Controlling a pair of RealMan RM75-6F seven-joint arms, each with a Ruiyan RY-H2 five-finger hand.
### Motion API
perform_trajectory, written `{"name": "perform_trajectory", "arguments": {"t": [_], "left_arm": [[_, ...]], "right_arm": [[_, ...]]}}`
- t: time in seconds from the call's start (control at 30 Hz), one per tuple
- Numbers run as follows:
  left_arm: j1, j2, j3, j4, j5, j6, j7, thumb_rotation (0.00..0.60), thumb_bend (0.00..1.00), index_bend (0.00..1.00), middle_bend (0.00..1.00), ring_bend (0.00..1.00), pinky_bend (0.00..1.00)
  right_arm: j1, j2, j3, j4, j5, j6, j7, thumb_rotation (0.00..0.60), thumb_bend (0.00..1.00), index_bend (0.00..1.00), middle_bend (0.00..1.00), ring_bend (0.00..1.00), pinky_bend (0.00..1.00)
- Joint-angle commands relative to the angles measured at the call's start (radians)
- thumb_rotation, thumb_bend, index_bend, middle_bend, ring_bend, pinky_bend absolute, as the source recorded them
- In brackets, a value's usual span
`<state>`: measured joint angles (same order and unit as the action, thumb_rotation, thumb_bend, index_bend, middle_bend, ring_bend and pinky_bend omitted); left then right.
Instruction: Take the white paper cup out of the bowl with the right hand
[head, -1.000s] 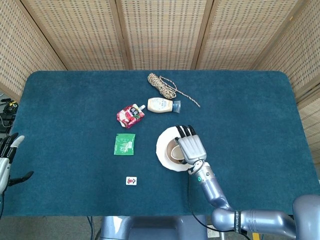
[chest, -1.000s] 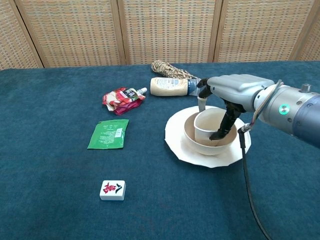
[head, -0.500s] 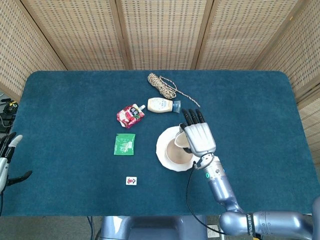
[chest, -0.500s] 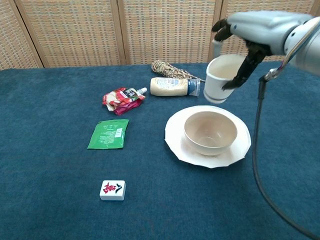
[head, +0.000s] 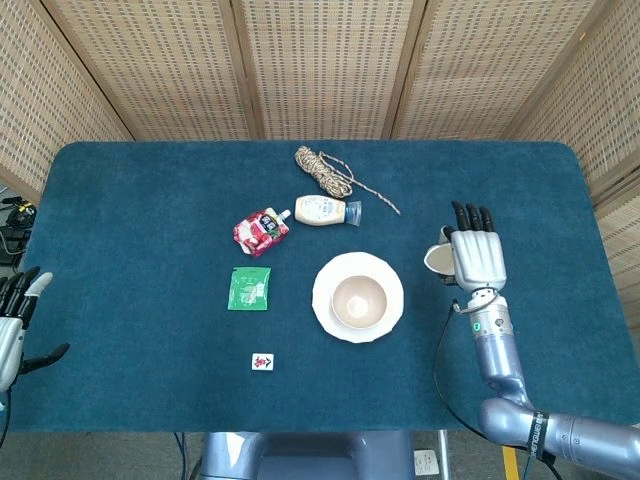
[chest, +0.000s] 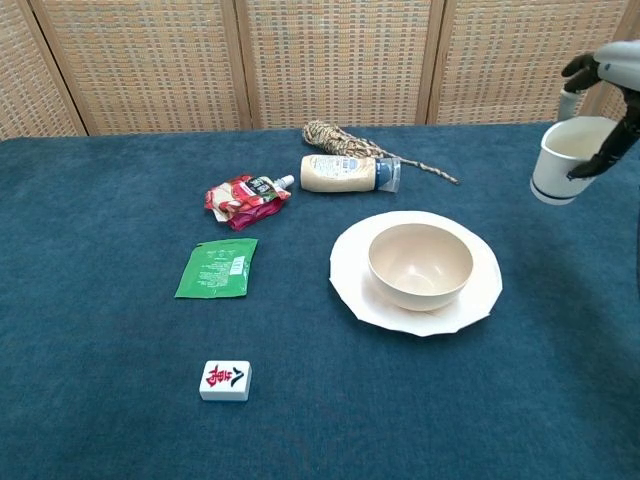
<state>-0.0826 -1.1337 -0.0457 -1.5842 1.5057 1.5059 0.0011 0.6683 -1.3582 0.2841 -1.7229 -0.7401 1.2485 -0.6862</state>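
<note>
From the head view, the right hand (head: 477, 259) holds the white paper cup (head: 437, 261) well right of the bowl (head: 358, 299), while the left hand (head: 12, 322) hangs over the worktop's left edge, fingers spread, holding nothing. From the chest view, dark fingers (chest: 605, 160) pinch the cup's rim, the cup raised above the worktop, right of the empty bowl on its white plate (chest: 350, 280).

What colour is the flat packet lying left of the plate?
Green, with a paler label; the packet shows best in the chest view.

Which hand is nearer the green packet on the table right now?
The left hand, open at the table's left edge, is somewhat nearer the green packet. The right hand holds the white paper cup in the air, beyond the bowl.
</note>
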Motion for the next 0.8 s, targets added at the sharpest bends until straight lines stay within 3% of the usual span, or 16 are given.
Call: {"name": "perform_trajectory", "arguments": {"t": [0.03,0.37,0.53,0.67,0.8], "left_arm": [[-0.002,-0.003,0.000,0.002,-0.003,-0.005,0.005,0.600,0.04,0.00,0.00,0.00,0.00],[-0.005,-0.009,-0.002,0.004,-0.011,-0.013,0.014,0.600,0.04,0.00,0.00,0.00,0.00],[-0.006,-0.009,-0.002,0.004,-0.012,-0.014,0.016,0.600,0.04,0.00,0.00,0.00,0.00],[-0.005,-0.010,-0.002,0.005,-0.012,-0.011,0.016,0.600,0.03,0.00,0.00,0.00,0.00],[-0.005,-0.009,-0.003,0.006,-0.013,-0.010,0.014,0.600,0.04,0.00,0.00,0.00,0.00]], "right_arm": [[-0.021,-0.020,-0.033,0.081,0.020,-0.046,0.047,0.600,0.34,0.50,0.13,0.00,0.08],[-0.040,-0.080,-0.077,0.208,0.011,-0.109,0.109,0.600,0.32,0.46,0.10,0.00,0.08],[-0.044,-0.075,-0.081,0.206,0.008,-0.110,0.110,0.600,0.28,0.28,0.01,0.00,0.08],[-0.055,-0.055,-0.083,0.179,-0.029,-0.071,0.108,0.600,0.25,0.14,0.00,0.00,0.07],[-0.088,-0.010,-0.100,0.114,-0.125,0.019,0.111,0.600,0.24,0.12,0.00,0.00,0.07]]}}
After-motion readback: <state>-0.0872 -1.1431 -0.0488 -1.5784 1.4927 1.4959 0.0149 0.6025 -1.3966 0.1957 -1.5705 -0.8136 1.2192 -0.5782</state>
